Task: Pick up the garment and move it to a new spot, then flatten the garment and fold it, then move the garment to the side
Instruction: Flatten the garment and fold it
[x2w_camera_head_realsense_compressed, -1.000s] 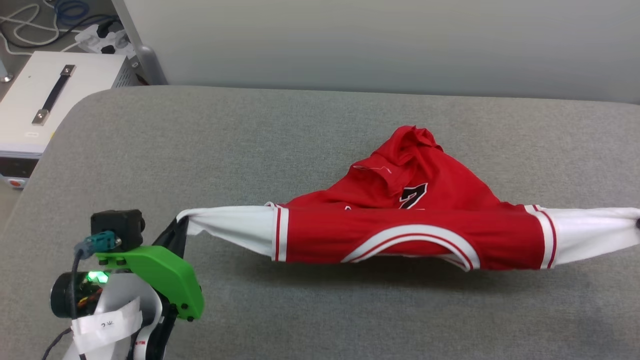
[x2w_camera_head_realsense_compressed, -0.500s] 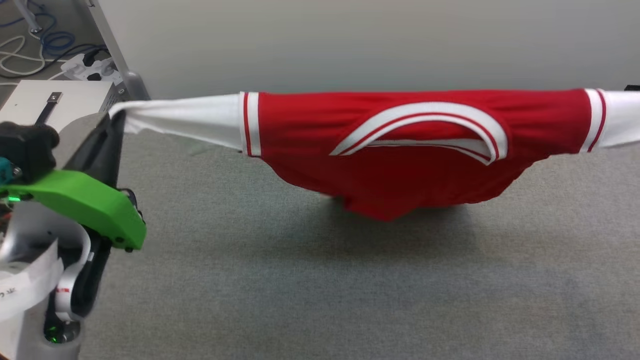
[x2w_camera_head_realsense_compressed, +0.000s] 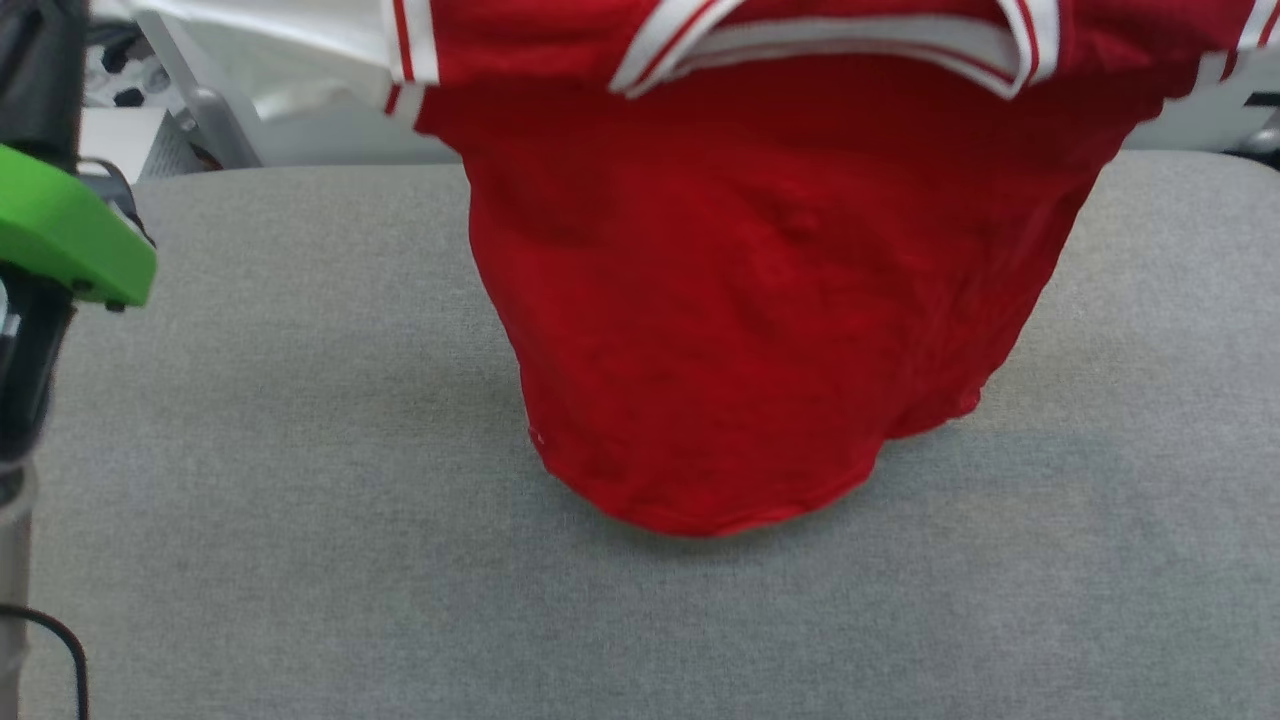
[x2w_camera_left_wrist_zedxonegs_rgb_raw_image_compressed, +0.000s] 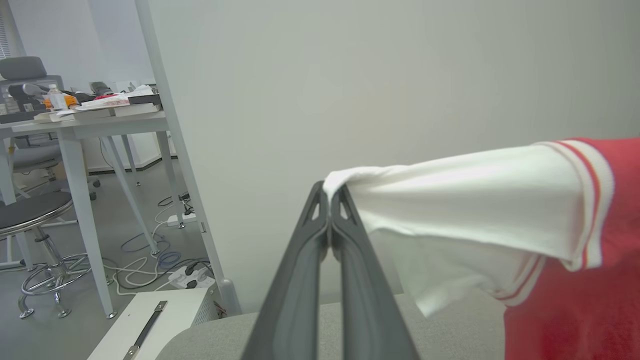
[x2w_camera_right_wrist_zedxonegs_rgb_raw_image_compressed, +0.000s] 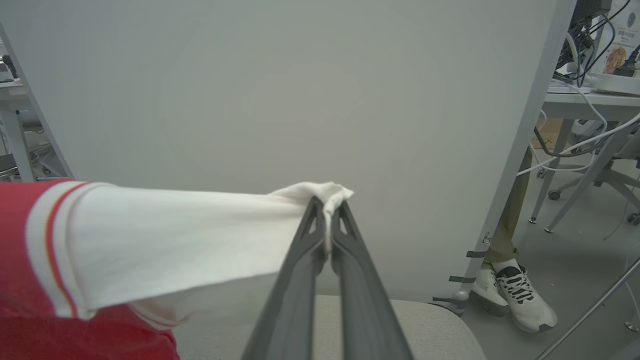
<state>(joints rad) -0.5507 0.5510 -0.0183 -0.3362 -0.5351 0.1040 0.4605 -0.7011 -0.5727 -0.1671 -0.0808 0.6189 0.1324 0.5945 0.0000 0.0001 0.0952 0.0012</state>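
The garment (x2w_camera_head_realsense_compressed: 760, 300), a red jersey T-shirt with white sleeves and striped trim, hangs spread in the air above the grey padded table (x2w_camera_head_realsense_compressed: 300, 560). Its plain red side faces the head camera and the hem just brushes the table. My left gripper (x2w_camera_left_wrist_zedxonegs_rgb_raw_image_compressed: 330, 200) is shut on the tip of one white sleeve (x2w_camera_left_wrist_zedxonegs_rgb_raw_image_compressed: 450, 200). My right gripper (x2w_camera_right_wrist_zedxonegs_rgb_raw_image_compressed: 327, 205) is shut on the tip of the other white sleeve (x2w_camera_right_wrist_zedxonegs_rgb_raw_image_compressed: 190, 235). The left arm's green wrist cover (x2w_camera_head_realsense_compressed: 70, 240) shows at the left edge of the head view. The print is hidden.
A pale partition wall (x2w_camera_left_wrist_zedxonegs_rgb_raw_image_compressed: 375, 75) stands right behind the table. To the left are a white box with a handle (x2w_camera_left_wrist_zedxonegs_rgb_raw_image_compressed: 150, 320), floor cables and a desk (x2w_camera_left_wrist_zedxonegs_rgb_raw_image_compressed: 90, 120). To the right, a person's white shoes (x2w_camera_right_wrist_zedxonegs_rgb_raw_image_compressed: 515, 295) stand by a desk.
Both grippers have lifted the stretched garment from low over the table to well above it, so the body now hangs down full length. The head view has also shifted.
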